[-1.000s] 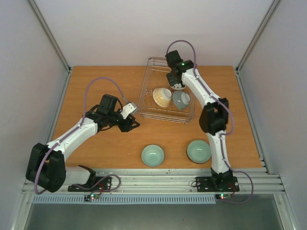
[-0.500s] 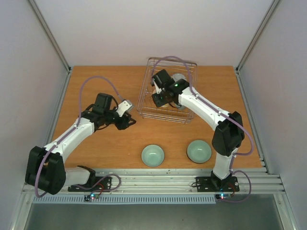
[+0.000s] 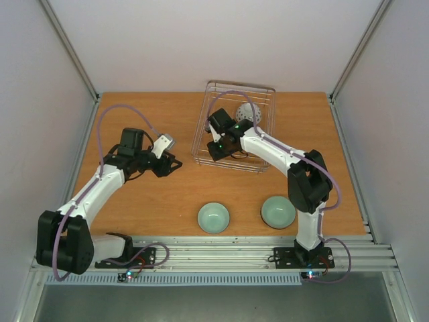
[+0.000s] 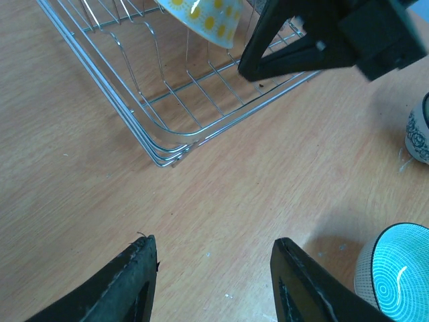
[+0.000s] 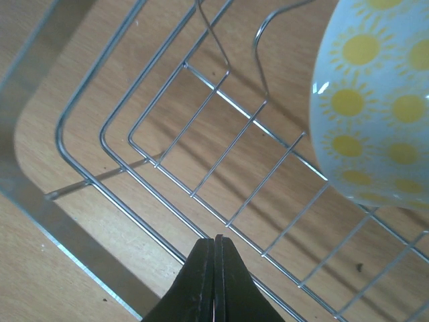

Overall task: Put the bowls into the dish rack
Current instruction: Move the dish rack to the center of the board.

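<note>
The wire dish rack [image 3: 240, 84] stands at the back of the table. A white dotted bowl [image 3: 248, 113] lies in its far part. My right gripper [image 3: 213, 151] hangs low over the rack's near left corner, shut and empty [image 5: 216, 243]. Just right of it in the rack is a bowl with yellow suns [image 5: 375, 100]. Two pale green bowls [image 3: 213, 217] [image 3: 277, 211] sit on the table near the front. My left gripper [image 3: 171, 163] is open above bare wood [image 4: 214, 251], left of the rack's corner [image 4: 157, 144]. The green bowl [image 4: 395, 278] shows at the lower right in its view.
A second bowl's blue-patterned side [image 4: 419, 134] peeks in at the right edge of the left wrist view. The right gripper's black body [image 4: 322, 47] sits over the rack's front edge. Grey walls and metal rails surround the wooden table [image 3: 147, 107].
The right gripper left the dotted bowl at the rack's back, swung to the near left corner and shut. The left arm drew back to the left, still open.
</note>
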Robot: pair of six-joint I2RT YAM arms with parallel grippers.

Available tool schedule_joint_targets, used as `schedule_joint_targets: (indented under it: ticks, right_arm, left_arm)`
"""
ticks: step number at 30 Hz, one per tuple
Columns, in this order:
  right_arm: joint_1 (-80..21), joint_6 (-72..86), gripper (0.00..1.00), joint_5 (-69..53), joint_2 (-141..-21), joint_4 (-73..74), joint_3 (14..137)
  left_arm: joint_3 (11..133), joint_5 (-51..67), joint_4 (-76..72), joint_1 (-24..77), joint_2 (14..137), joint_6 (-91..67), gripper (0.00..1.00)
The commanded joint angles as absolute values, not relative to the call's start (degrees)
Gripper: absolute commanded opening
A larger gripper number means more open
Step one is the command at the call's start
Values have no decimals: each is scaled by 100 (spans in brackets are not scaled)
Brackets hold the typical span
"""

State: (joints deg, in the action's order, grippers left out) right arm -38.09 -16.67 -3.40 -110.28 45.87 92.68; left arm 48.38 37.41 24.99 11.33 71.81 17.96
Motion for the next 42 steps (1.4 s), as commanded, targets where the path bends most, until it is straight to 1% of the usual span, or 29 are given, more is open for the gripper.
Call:
schedule_joint_targets:
  ticks: [1, 9, 22, 27, 28, 30, 32, 34, 36, 39, 42]
  right_arm:
    - [-3879, -1525, 1, -525, -11297, 4446, 9192]
    - [-4066, -1447, 1, -544, -11063, 4614, 8877]
    - [-4760, -1010, 1, -470, -10202, 4794, 7760]
    - [-4973, -864, 1, -51, -9971, 4802, 7612]
    - [-4974, -846, 2, 224, -9941, 4799, 7630]
    - [-4972, -850, 7, 644, -9885, 4807, 7726]
    - [-4966, -909, 22, 962, -9837, 4767, 7861]
    - [-4958, -1017, 42, 1189, -9791, 4662, 8029]
    - [-4949, -1121, 54, 1397, -9734, 4599, 8237]
    - [-4920, -1245, 61, 1720, -9576, 4502, 8501]
    - [-4807, -1303, 64, 1953, -9324, 4465, 8628]
  left_arm:
    - [4948, 3903, 2432, 1116, 7113, 1773, 47]
    - [4922, 3958, 2405, 1109, 7103, 1801, 47]
    - [4947, 4021, 2451, 1110, 7131, 1793, 48]
    - [5045, 4175, 2642, 1116, 7214, 1866, 48]
    - [5071, 4228, 2690, 1116, 7216, 1884, 48]
    - [5120, 4338, 2844, 1124, 7195, 1975, 48]
    - [5210, 4445, 3102, 1152, 7159, 2127, 47]
    - [5337, 4544, 3502, 1218, 7140, 2329, 48]
    - [5401, 4500, 3847, 1317, 7101, 2612, 48]
    - [5313, 4064, 4320, 1663, 6895, 3023, 48]
    - [4994, 3483, 4637, 2302, 6676, 3388, 48]
